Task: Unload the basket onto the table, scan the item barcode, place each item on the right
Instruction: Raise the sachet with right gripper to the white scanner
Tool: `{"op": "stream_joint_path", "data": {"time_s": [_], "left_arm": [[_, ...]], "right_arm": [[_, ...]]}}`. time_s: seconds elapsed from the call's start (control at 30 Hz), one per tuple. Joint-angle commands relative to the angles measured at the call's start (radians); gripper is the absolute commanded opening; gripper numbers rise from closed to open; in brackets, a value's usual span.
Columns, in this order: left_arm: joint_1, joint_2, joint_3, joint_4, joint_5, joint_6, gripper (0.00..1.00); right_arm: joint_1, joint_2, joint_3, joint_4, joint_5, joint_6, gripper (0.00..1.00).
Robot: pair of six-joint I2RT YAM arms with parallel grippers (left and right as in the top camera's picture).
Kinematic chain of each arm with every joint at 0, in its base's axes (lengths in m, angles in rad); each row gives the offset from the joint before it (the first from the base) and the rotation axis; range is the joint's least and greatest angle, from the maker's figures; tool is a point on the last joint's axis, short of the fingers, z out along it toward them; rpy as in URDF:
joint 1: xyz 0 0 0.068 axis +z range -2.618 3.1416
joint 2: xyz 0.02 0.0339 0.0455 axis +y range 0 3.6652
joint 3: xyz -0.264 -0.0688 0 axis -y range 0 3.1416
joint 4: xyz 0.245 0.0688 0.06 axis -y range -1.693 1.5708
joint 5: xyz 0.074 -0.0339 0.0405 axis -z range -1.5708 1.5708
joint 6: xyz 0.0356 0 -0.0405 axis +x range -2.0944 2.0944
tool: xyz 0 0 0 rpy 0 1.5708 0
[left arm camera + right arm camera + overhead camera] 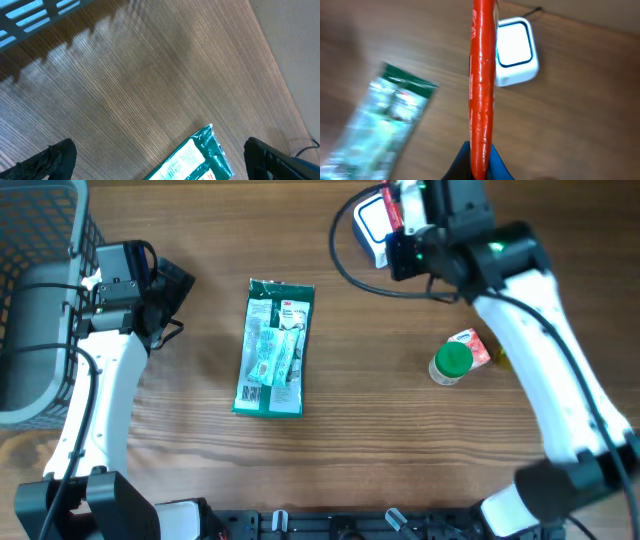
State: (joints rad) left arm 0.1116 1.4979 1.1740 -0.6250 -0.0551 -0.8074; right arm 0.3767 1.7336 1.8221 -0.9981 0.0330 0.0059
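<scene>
We find the right gripper (479, 167) clamped on a red packet (482, 90) above the scanner (517, 50), and the left gripper (172, 298) wide. We judge the barcode must next be turned toward it.

Bystanders on the table (380, 450)
Green packet (273, 347) mid-table; green-capped bottle (451, 364) beside a red pack (474, 345) toward the right edge; grey basket (40, 230) at the left edge.
</scene>
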Motion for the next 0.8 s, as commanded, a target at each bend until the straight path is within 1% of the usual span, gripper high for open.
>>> {"op": "stream_joint_path", "data": {"time_s": [0.0, 0.07, 0.2, 0.27, 0.47, 0.77], "left_arm": [[0.005, -0.011, 0.008, 0.003, -0.01, 0.019, 1.0], [0.005, -0.011, 0.008, 0.003, -0.01, 0.019, 1.0], [0.005, -0.011, 0.008, 0.003, -0.01, 0.019, 1.0], [0.005, -0.011, 0.008, 0.003, -0.01, 0.019, 1.0], [0.005, -0.011, 0.008, 0.003, -0.01, 0.019, 1.0], [0.005, -0.011, 0.008, 0.003, -0.01, 0.019, 1.0]], "right_arm": [[-0.001, 0.117, -0.003, 0.04, 0.109, -0.249, 0.05], [0.002, 0.191, -0.003, 0.092, 0.128, -0.323, 0.05], [0.004, 0.3, -0.003, 0.191, 0.367, -0.32, 0.05], [0.003, 0.336, -0.003, 0.215, 0.415, -0.319, 0.05], [0.003, 0.427, -0.004, 0.307, 0.422, -0.319, 0.04], [0.003, 0.504, -0.018, 0.35, 0.423, -0.32, 0.04]]}}
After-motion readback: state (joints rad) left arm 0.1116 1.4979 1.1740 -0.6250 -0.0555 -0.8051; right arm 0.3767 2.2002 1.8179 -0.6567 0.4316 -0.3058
